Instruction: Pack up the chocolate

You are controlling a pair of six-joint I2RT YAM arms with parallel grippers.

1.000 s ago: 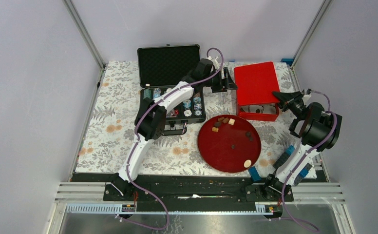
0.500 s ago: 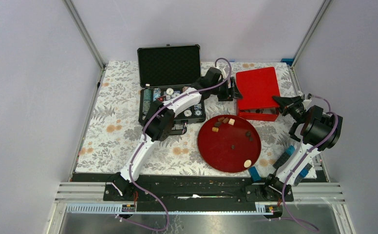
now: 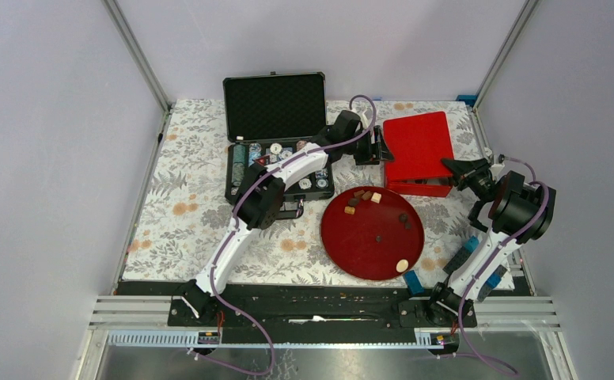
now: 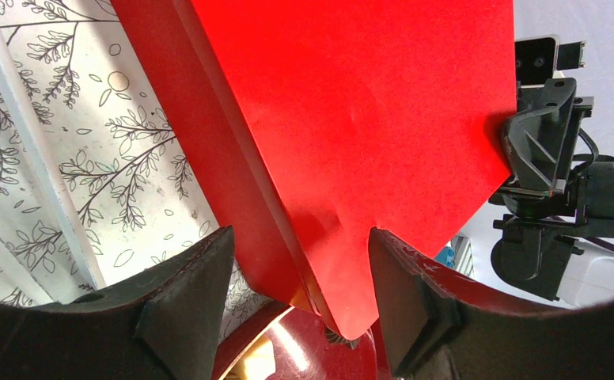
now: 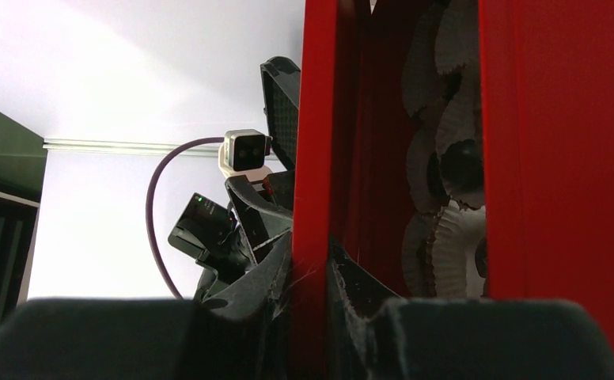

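**Matt card, glossy plate, dull foam**

The flat red cardboard box (image 4: pixel 351 119) is showing a matt, faintly grainy face. Inside, the white pleated paper cups (image 5: pixel 446 237) are looking thin and crinkled. The round dark-red plate (image 3: pixel 367 255) is gleaming smoothly. The black case (image 3: pixel 274 107) is showing a dull foam lining.

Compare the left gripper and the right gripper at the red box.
The left gripper has open jaws around a corner of the red box; the right gripper is shut on a thin red panel of it. The left gripper is at the box's left side, the right gripper at its right front corner. Both meet that box.
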